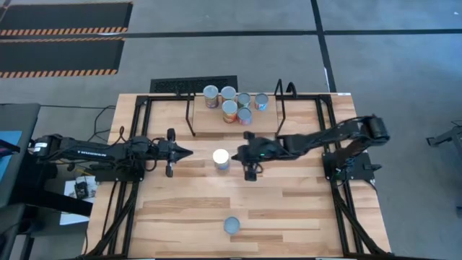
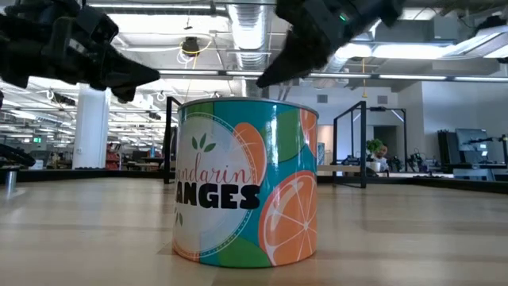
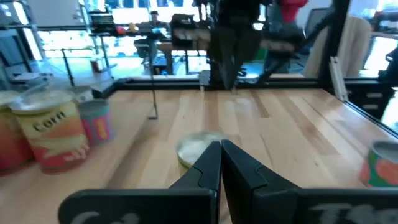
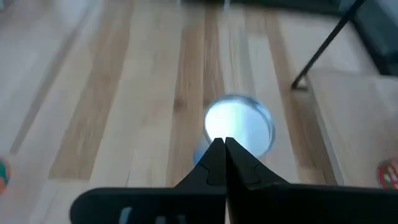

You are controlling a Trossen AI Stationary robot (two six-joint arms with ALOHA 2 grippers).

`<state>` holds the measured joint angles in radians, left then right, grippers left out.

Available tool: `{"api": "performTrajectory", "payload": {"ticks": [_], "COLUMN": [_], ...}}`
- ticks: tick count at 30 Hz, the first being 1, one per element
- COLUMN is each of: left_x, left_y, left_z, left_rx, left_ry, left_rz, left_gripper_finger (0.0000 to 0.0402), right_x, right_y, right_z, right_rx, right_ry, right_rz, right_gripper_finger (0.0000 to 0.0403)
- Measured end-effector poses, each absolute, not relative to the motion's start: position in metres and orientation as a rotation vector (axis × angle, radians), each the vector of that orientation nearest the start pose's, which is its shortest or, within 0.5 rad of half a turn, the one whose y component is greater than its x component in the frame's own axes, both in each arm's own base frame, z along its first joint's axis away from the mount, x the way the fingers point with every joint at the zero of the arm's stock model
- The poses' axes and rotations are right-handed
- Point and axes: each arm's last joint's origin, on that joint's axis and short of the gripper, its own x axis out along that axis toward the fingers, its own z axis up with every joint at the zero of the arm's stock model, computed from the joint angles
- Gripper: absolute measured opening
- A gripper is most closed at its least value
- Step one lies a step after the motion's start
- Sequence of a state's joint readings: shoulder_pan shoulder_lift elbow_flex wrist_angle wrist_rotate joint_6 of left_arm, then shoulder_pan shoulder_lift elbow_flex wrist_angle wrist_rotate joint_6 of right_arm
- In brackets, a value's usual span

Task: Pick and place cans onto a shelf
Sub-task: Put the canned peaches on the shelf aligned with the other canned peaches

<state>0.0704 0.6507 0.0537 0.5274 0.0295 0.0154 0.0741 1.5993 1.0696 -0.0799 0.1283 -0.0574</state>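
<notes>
Up close, mandarin oranges can (image 2: 246, 183); farther off, corn can (image 3: 53, 127).

Both arms reach inward, left gripper (image 1: 189, 152) and right gripper (image 1: 234, 155) closed.

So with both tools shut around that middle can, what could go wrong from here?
1. The right tool is shut beside the middle can, not around it; moving forward could knock the can over or push it instead of picking it.
2. The left tool, also shut, points at the same can from the other side, so the two arms could collide.
3. Six cans already crowd the shelf; another placed carelessly may topple them.
</notes>
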Motion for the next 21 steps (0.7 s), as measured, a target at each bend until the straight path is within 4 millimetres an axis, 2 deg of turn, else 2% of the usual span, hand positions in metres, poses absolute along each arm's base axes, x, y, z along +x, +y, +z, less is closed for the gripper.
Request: {"api": "performTrajectory", "payload": {"ticks": [5,8,14,21], "left_x": [0.156,0.169,0.201,0.237], "left_y": [0.005,0.002,-0.003,-0.007], "left_z": [0.177,0.182,0.191,0.204], "left_rx": [0.027,0.040,0.050,0.045], "left_ry": [0.105,0.141,0.234,0.486], "left_rz": [0.032,0.023,0.020,0.025], "left_gripper_finger": [0.0000,0.0000,0.0000,0.0000], "right_x": [0.317,0.302,0.274,0.260], "right_y": [0.018,0.017,0.009,0.003], "right_z": [0.215,0.210,0.216,0.224], "right_rx": [-0.103,-0.117,-0.138,-0.166], "right_ry": [0.447,0.371,0.310,0.273], "right_rz": [-0.040,-0.040,-0.058,-0.074], "right_gripper_finger": [0.0005,0.0004,0.0007,0.0008]}}
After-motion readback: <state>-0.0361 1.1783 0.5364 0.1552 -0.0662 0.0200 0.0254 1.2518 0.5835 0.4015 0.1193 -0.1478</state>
